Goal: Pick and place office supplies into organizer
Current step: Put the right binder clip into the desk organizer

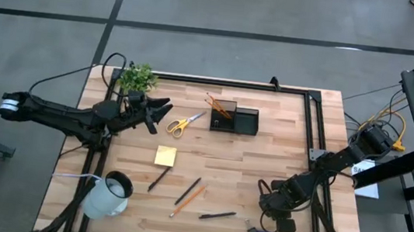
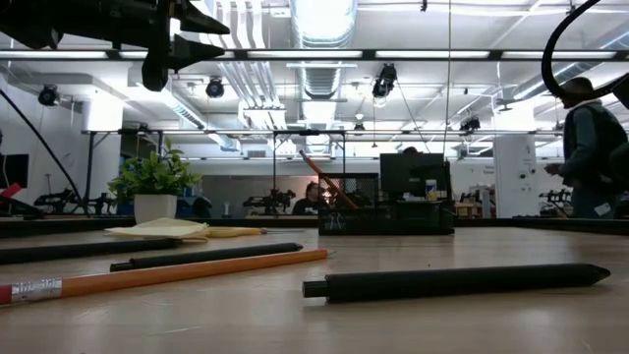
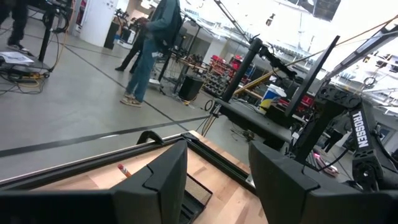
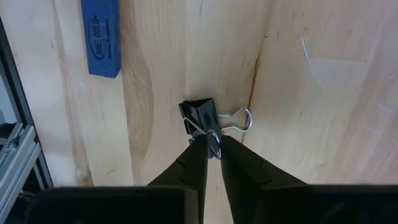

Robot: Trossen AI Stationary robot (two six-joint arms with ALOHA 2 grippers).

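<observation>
Two arms are seen over the wooden desk (image 1: pixel 248 167). At the left, the left gripper (image 1: pixel 162 115) is held above the desk just left of the yellow-handled scissors (image 1: pixel 184 123), clear of them; in the left wrist view its fingers (image 3: pixel 163 180) are partly open with nothing between them. One small green plant (image 1: pixel 136 77) is placed at the far left corner, and one white mug (image 1: pixel 109 194) lies at the near left edge. One yellow sticky-note pad (image 1: pixel 165 156) is found below the scissors. Toward the middle, three dark pens and one orange pencil (image 1: pixel 189 201) are counted loose on the desk; a pen (image 1: pixel 217 215) lies nearest the right arm. One black organizer (image 1: pixel 234 119) stands at the far middle, with orange pencils leaning in its left compartment; their number cannot be made out. At the right, the right gripper (image 4: pixel 210 147) is lowered to the desk near its front edge. One black binder clip (image 4: pixel 200 116) lies directly ahead of its fingers (image 4: pixel 194 158), which are nearly closed around one wire handle of the clip. One blue eraser (image 4: pixel 101 37) lies beside it, cut off by the picture's edge. In the high view the clip is visible beside the gripper.
</observation>
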